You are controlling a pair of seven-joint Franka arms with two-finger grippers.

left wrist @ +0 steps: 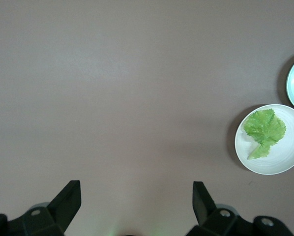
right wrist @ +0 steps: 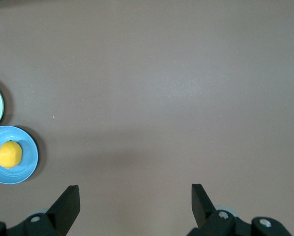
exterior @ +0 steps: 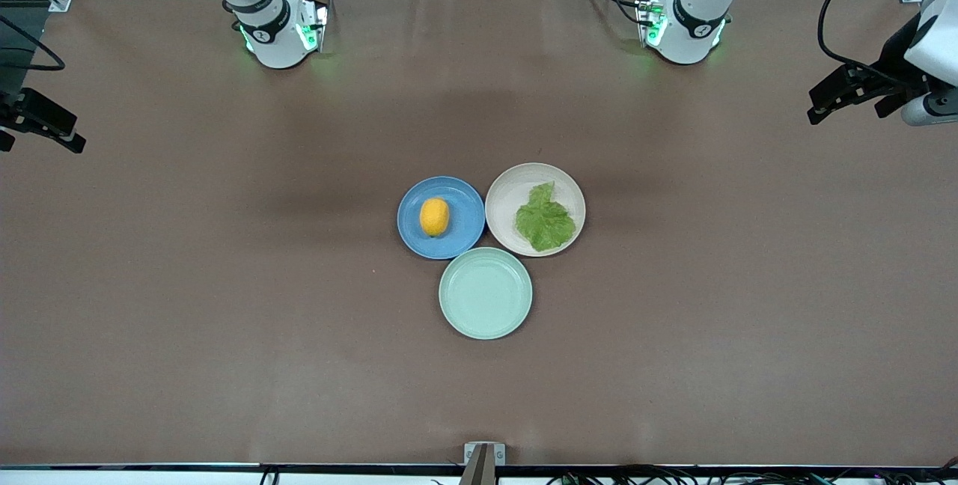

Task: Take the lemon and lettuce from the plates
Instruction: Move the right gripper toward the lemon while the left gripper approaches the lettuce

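Mint green plate [exterior: 485, 293] sits nearest the front camera, touching the blue plate [exterior: 441, 217] holding the lemon [exterior: 434, 216] and the cream plate [exterior: 535, 209] holding the lettuce [exterior: 545, 218]. Left gripper [left wrist: 136, 196] and right gripper [right wrist: 135, 196] hang over bare table [exterior: 187, 283], fingers spread apart.

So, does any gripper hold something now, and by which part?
Nothing is held. The left gripper and the right gripper are open over bare table. The lemon lies on the blue plate, the lettuce on the cream plate.
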